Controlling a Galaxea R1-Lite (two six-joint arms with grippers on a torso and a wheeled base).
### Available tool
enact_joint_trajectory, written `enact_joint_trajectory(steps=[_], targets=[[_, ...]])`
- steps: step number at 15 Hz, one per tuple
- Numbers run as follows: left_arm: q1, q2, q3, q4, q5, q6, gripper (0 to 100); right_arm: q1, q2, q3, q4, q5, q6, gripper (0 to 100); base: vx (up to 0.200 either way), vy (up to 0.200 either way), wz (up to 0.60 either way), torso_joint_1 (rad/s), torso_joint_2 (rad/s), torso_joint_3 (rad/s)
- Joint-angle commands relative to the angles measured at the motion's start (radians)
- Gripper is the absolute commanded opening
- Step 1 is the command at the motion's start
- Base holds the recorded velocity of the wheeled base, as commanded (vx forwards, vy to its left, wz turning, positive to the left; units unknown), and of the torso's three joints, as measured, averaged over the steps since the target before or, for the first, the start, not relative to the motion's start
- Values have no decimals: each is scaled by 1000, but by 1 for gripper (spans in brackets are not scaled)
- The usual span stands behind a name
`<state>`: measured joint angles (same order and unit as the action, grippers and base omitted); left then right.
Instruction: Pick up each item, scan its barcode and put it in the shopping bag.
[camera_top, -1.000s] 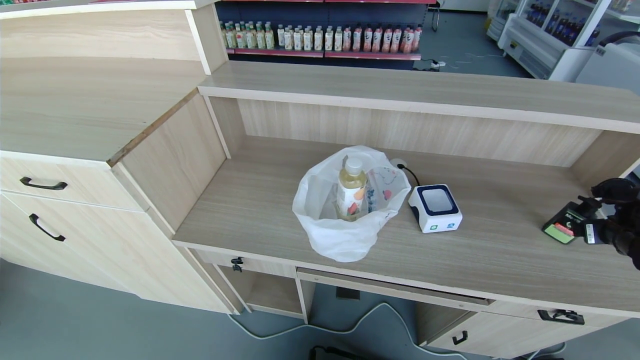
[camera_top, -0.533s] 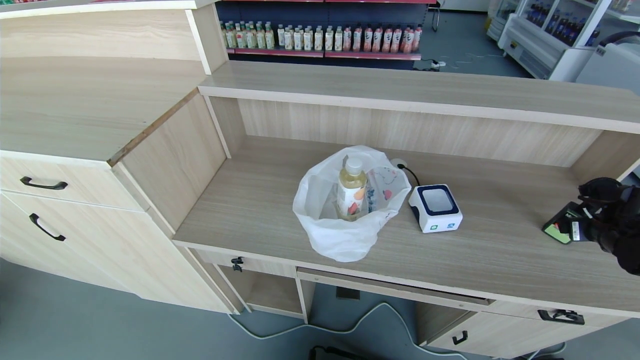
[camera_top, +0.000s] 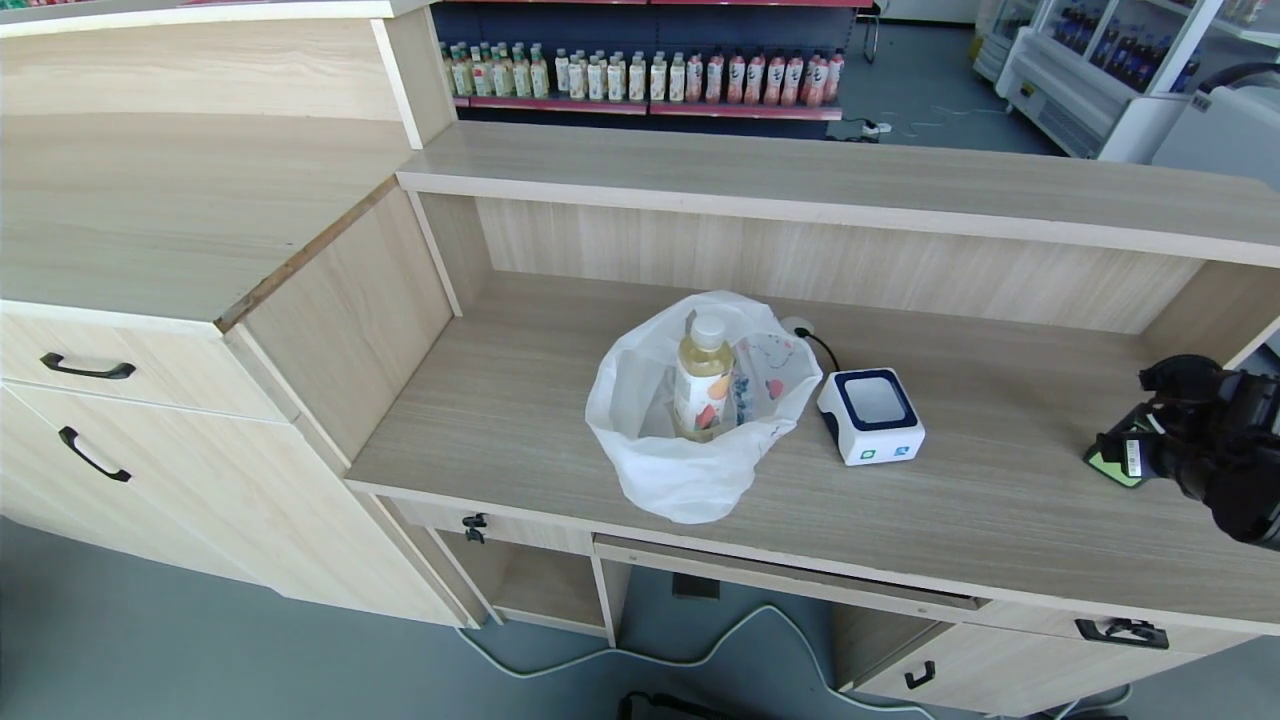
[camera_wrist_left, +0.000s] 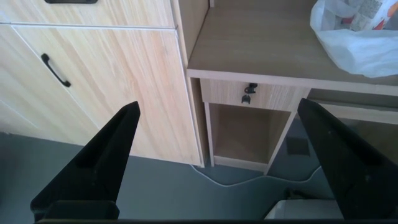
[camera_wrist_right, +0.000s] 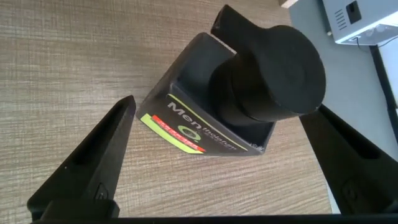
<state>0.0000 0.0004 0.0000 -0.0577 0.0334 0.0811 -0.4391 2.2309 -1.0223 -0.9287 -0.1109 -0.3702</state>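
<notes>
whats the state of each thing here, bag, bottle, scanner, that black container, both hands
shopping bag: open, standing on the counter
bottle: upright in the bag, cap on
scanner: on the counter beside the bag, window facing up
black container: standing on the counter, cap on, not gripped
right hand: open, fingers either side of the black container
left hand: open, holding nothing
cabinet drawers: shut

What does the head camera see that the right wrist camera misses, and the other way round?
Head view adds: a white plastic shopping bag holding a yellow drink bottle, with a white box-shaped scanner beside it. Right wrist view adds: the round black cap on the dark container. Both share: that dark, green-labelled container resting on the pale wooden counter, the open right gripper straddling it.
</notes>
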Motion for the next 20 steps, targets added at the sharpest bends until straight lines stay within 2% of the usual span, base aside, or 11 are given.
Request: enact_joint_trajectory(steps=[1,8,9,17,19,20], targets=[[0,0,0,-1,0,0,100,2,24,-27,1,0,-1,100,0,0,0,0,0,0],[0,0,0,-1,0,0,100,31,75,-78,-2,-1,-3,100,0,0,0,0,0,0],[0,0,0,-1,0,0,100,36,82,-91,-4,-1,-3,0,0,0,0,0,0,0],[0,0,0,-1,0,0,100,85,62,-101,-5,-4,-13,0,0,0,0,0,0,0],[0,0,-2,-1,0,0,100,89,-92,-59,-2,-1,-78,0,0,0,0,0,0,0],[0,0,0,-1,0,0,100,86,-231,18,7,3,-125,0,0,0,0,0,0,0]])
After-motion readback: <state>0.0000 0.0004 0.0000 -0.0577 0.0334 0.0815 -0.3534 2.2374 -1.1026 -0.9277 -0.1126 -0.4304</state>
